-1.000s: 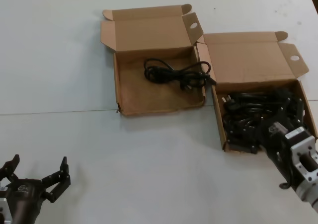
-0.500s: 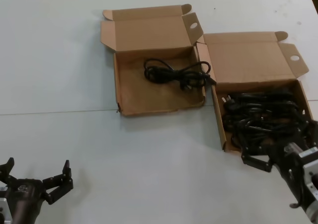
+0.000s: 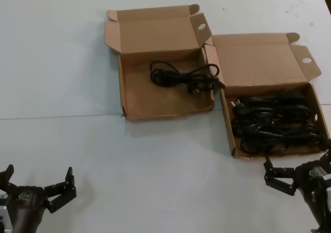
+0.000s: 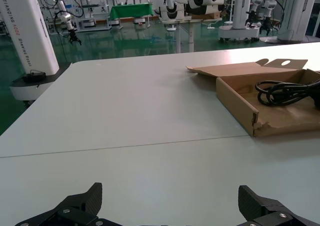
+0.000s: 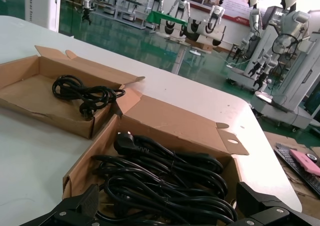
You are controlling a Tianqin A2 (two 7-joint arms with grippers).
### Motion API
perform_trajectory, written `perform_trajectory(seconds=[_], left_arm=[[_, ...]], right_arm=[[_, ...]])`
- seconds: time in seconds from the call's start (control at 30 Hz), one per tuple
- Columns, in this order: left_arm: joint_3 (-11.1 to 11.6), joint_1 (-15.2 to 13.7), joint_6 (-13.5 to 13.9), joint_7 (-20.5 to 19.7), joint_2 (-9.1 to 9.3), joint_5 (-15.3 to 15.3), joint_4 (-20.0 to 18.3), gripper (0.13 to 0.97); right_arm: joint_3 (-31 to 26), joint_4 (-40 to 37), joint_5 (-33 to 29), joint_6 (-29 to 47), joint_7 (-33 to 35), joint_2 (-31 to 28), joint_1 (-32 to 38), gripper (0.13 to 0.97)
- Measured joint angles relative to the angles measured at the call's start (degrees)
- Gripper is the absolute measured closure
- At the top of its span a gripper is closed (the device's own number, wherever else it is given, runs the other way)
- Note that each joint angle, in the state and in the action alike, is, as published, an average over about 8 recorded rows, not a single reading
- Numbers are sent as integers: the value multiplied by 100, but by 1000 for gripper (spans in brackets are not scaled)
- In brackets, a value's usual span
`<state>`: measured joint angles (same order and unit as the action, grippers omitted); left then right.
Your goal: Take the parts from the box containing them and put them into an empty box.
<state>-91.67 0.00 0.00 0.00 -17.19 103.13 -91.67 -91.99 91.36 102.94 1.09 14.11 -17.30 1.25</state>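
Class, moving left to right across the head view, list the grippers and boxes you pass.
Left gripper → box holding one black cord → box full of black cords → right gripper.

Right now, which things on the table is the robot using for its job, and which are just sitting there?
For the job:
- pile of black cords in the right box
- left box, one cord already inside
- right gripper, open, near the full box

Just sitting there:
- left gripper, open, waiting at the near left
- white table
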Motion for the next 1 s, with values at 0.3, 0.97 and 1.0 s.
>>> perform_trajectory(seconds=[0.3, 0.97, 1.0], left_arm=[[0, 0, 0, 0, 0, 0, 0, 132], [0, 0, 0, 0, 0, 0, 0, 132], [0, 0, 0, 0, 0, 0, 0, 132]], right_arm=[[4, 4, 2, -13, 0, 1, -15, 129], [4, 4, 2, -14, 0, 1, -16, 129], [4, 4, 2, -14, 0, 1, -16, 129]])
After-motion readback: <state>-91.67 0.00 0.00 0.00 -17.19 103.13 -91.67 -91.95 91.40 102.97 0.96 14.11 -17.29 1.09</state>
